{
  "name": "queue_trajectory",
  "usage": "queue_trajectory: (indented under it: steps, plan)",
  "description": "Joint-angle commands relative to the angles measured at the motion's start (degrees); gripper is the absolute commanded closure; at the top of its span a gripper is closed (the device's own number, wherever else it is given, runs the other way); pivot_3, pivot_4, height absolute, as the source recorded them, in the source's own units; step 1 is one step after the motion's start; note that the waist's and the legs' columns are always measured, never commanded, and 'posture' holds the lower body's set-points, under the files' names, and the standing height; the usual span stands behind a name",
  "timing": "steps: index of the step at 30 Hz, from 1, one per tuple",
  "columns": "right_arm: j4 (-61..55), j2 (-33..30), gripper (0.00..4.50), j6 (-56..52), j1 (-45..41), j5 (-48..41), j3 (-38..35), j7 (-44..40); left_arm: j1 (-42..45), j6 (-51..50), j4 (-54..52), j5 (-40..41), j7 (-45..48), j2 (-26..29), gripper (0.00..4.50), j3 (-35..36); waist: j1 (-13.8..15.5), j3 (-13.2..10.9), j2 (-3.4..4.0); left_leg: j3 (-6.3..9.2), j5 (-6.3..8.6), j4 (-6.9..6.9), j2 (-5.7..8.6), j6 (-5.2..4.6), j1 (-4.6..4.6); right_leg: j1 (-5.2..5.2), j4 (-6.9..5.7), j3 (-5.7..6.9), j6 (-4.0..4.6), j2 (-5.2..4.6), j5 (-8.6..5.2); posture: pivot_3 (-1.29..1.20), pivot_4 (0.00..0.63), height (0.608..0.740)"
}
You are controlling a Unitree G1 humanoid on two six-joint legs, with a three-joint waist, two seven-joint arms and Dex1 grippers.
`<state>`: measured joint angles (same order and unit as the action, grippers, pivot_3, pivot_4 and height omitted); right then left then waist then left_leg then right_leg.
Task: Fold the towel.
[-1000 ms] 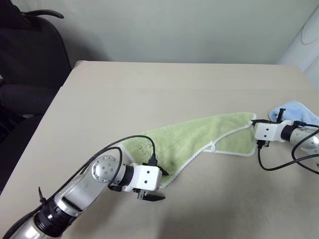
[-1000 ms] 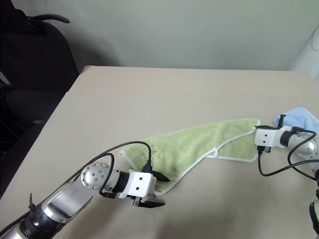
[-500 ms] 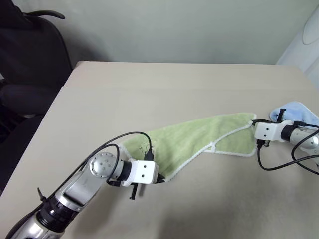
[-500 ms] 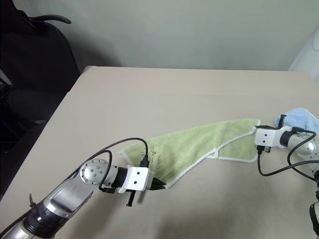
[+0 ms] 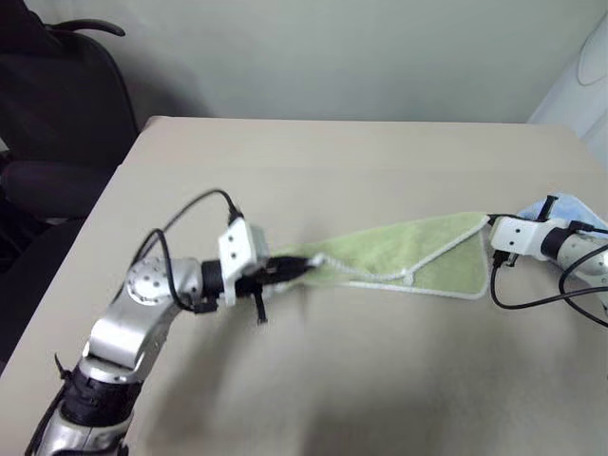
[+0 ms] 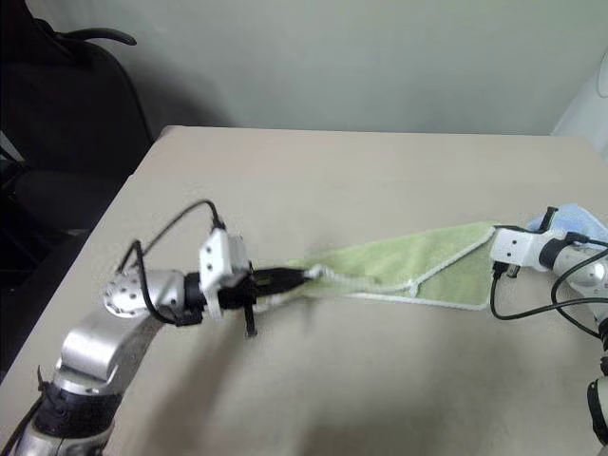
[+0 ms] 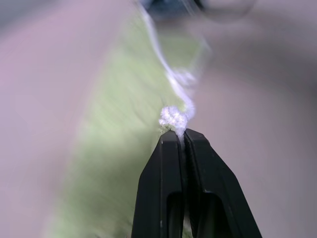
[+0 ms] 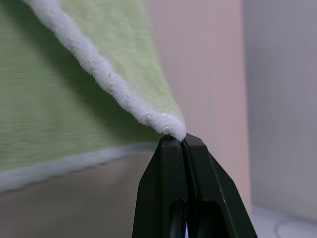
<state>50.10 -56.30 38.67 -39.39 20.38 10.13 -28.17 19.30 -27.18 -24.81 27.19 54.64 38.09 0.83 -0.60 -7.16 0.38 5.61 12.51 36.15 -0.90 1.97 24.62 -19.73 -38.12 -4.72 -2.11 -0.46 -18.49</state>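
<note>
The towel (image 5: 408, 249), light green with white edging, stretches across the table (image 5: 313, 171) between my two grippers. My left gripper (image 5: 306, 263) is shut on the towel's left corner and holds it above the table; in the left wrist view the white edging (image 7: 176, 117) bunches at the closed fingertips (image 7: 168, 148). My right gripper (image 5: 488, 224) is shut on the towel's far right corner (image 8: 171, 126). The towel's lower right edge (image 5: 456, 291) hangs down close to the tabletop.
A light blue cloth (image 5: 570, 209) lies at the table's right edge behind my right wrist. A black chair (image 5: 57, 104) stands off the table's left side. Cables loop from both wrists. A white object (image 5: 594, 66) sits at the far right.
My left gripper has shut on the towel's near left corner and lifted it up and away from me. The towel now hangs stretched between both grippers. The right gripper rose slightly.
</note>
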Motion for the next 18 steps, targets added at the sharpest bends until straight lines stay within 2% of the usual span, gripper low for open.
queue_trajectory:
  steps: [1, 6, 11, 14, 18]
  plan:
    - [0.9, -1.1, 4.50, -2.2, -3.8, -2.0, -3.3, 1.1, 7.0, -0.8, 2.7, 3.2, -4.3, -2.7, 4.44, 4.0, 0.1, 0.0, 0.00, -0.01, -0.04, 0.00, 0.00, 0.06, 0.00, 0.00, 0.00, 0.00, 0.00, 0.00, 0.00, 0.00, 0.150, 0.740]
    - [4.4, -2.0, 4.50, -4.4, -11.7, -2.8, -4.9, 1.8, 21.7, 3.1, 15.7, 1.2, -8.7, -6.9, 4.44, 5.6, 0.1, 0.0, 0.02, -0.02, -0.09, 0.05, 0.01, 0.05, 0.02, -0.01, -0.03, 0.00, -0.01, -0.02, 0.01, 0.00, 0.150, 0.740]
    - [6.5, -4.9, 4.50, -5.4, -18.9, -5.4, -7.7, -0.6, 34.7, 6.8, 27.6, 1.5, -12.4, -7.7, 4.44, 10.1, -0.1, 0.0, 0.02, -0.02, -0.18, 0.04, 0.01, 0.07, 0.41, -0.39, -0.07, 0.00, -0.05, -0.01, 0.07, 0.00, 0.150, 0.740]
    - [5.6, -6.8, 4.50, -6.3, -20.4, -9.3, -10.6, -4.2, 36.6, 6.5, 28.0, 2.7, -12.2, -5.7, 4.44, 12.8, -0.4, 0.0, 0.02, -0.02, -0.25, 0.01, 0.01, 0.09, 0.57, -0.52, -0.27, 0.00, -0.05, 0.00, 0.13, 0.00, 0.150, 0.740]
    - [1.8, -9.9, 4.50, -8.6, -16.4, -16.3, -15.1, -11.8, 30.7, 2.3, 21.7, 6.4, -10.2, -0.5, 4.44, 16.0, -0.5, 0.0, 0.03, -0.01, -0.25, 0.00, 0.01, 0.08, 0.56, -0.52, -0.20, -0.01, -0.05, 0.01, 0.12, 0.00, 0.150, 0.740]
